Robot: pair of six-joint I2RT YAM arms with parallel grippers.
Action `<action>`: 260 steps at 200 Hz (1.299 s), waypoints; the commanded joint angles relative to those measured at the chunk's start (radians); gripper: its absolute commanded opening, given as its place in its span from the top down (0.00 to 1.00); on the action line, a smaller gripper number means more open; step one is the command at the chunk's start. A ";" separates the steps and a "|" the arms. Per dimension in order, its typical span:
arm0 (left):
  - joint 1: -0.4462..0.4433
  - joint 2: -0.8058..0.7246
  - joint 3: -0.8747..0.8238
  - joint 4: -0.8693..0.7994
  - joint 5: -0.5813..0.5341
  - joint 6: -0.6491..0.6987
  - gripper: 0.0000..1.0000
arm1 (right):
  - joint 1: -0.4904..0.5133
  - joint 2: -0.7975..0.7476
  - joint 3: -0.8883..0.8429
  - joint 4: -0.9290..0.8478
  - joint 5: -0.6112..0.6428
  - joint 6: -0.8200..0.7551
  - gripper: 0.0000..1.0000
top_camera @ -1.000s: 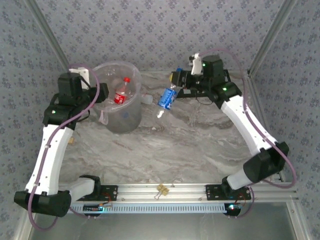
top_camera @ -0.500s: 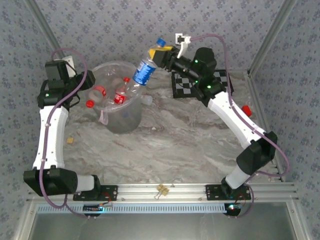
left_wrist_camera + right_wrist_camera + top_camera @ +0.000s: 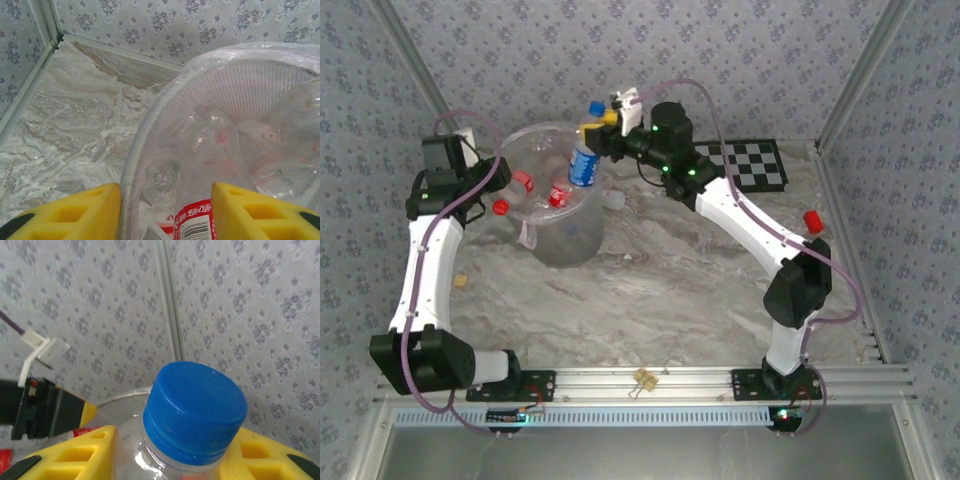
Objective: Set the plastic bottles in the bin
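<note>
Right jaws pinch blue-capped bottle, body cut off | left jaws spread at bin rim

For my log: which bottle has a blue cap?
The blue-labelled bottle held by the right gripper over the bin; the bottles inside it have red caps.

Grey floral wallpaper walls; marbled tabletop; aluminium corner posts; even light.

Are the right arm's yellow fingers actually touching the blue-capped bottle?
Touching. The right wrist view shows both fingers pressed against the blue-capped bottle, below its cap.
</note>
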 commanded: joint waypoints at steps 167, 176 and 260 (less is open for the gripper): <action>-0.001 0.002 -0.103 -0.015 0.075 -0.012 0.61 | 0.102 0.315 0.274 -0.647 -0.180 -0.100 0.90; -0.002 0.003 -0.105 -0.015 0.077 -0.014 0.61 | 0.096 0.335 0.295 -0.653 -0.224 -0.058 0.90; -0.002 -0.013 -0.074 -0.085 0.132 0.002 0.62 | 0.131 0.391 0.503 -0.910 -0.172 0.010 0.84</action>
